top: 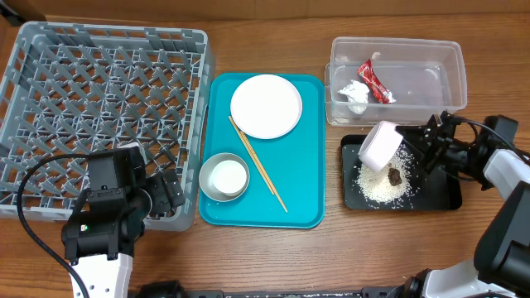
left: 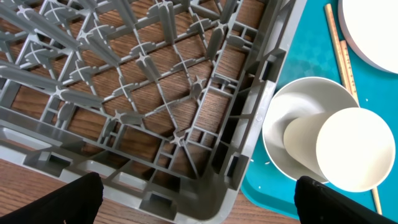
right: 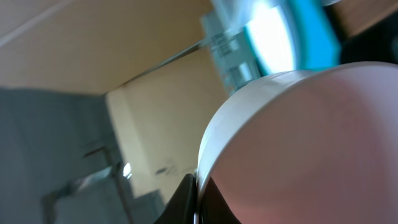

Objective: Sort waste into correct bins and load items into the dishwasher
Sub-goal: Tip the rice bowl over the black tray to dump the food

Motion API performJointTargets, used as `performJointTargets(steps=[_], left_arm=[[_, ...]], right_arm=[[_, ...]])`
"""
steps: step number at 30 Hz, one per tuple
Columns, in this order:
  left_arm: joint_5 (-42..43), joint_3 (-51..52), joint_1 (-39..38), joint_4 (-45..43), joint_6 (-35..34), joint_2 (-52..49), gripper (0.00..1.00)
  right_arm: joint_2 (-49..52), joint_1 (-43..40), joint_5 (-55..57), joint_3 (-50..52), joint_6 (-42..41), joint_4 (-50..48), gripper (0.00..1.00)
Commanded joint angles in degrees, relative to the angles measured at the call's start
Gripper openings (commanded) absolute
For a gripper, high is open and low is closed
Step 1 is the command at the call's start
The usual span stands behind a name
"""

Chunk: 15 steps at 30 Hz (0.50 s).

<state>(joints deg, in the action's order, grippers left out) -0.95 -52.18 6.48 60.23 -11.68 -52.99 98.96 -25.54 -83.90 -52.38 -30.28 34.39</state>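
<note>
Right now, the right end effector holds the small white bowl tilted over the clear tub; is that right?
No: the overhead view shows the right end effector holding the small white bowl tilted over the black tray, not the clear tub.

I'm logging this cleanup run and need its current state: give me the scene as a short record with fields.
right pincer: shut on small white bowl, tilted above black tray
black tray contents: loose rice, brown lump
clear tub: snack wrapper, tissue
teal tray: large white plate, chopsticks, cup inside metal bowl
dish rack: no dishes loaded
left pincer: open, at the rack's corner nearest the bowl
</note>
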Motion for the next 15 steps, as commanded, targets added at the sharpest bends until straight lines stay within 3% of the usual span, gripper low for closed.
performJointTargets(steps=[1,5,6,8,10,15], left_arm=[[-0.5,-1.33,0.28,0.0,-0.15,0.17,1.0],[-0.52,-1.33,0.28,-0.04,-0.15,0.17,1.0],[-0.52,-1.33,0.31,-0.07,-0.15,0.17,1.0],[-0.52,-1.33,0.28,-0.04,-0.15,0.17,1.0],[-0.52,-1.33,0.31,-0.02,-0.15,0.17,1.0],[-0.52,-1.33,0.28,-0.04,-0.15,0.17,1.0]], right_arm=[[0.07,2.38,6.88,0.13,5.38,2.27,0.04],[-1.27,6.95,-5.97,-1.44,20.11,2.56,0.04],[-2.19,8.04,-5.51,-2.12,20.48,2.54,0.04],[-4.17,10.08,2.75,-4.04,18.21,2.82,0.04],[-6.14,12.76,17.86,-6.88,14.84,6.54,0.04],[-7.61,21.07,43.71,-17.57,18.67,20.57,0.04]])
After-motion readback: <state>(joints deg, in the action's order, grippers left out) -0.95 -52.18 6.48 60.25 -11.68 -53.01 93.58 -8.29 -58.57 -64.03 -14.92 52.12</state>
